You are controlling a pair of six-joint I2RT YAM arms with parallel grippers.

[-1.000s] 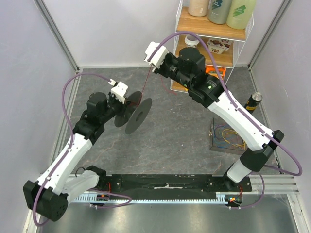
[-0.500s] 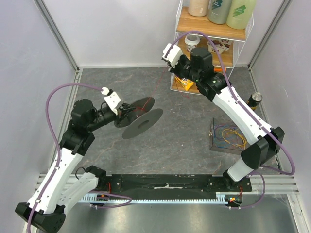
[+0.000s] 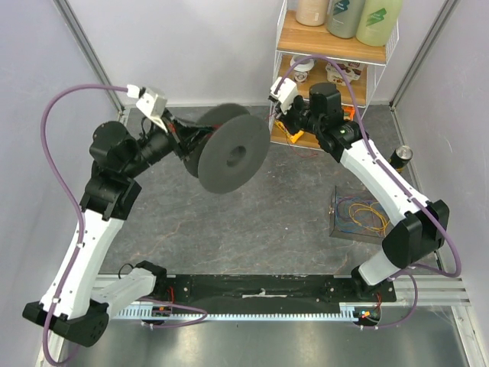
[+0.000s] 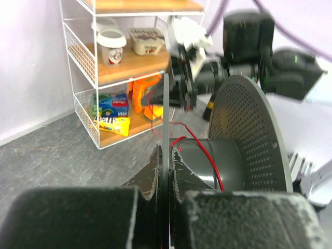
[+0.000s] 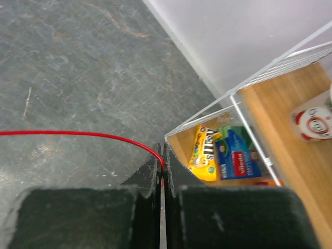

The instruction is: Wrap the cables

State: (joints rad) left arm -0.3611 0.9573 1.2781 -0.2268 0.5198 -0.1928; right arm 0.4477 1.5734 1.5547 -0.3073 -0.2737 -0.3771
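Note:
My left gripper is shut on one thin flange of the dark grey spool and holds it in the air at the back middle. In the left wrist view the fingers clamp the flange edge; the spool core carries a turn of the red cable. My right gripper is shut on the red cable, pinched at its fingertips, close to the shelf. The other cables, orange, yellow and blue, lie coiled in a small tray at the right.
A white wire shelf with snack packs, tubs and bottles stands at the back right, right behind my right gripper. A dark can stands by the right wall. Grey walls close the left, back and right sides.
My left arm has lifted the spool up and towards the back and turned its flange face to the top camera. My right gripper has shifted right, towards the shelf, still holding the red cable.

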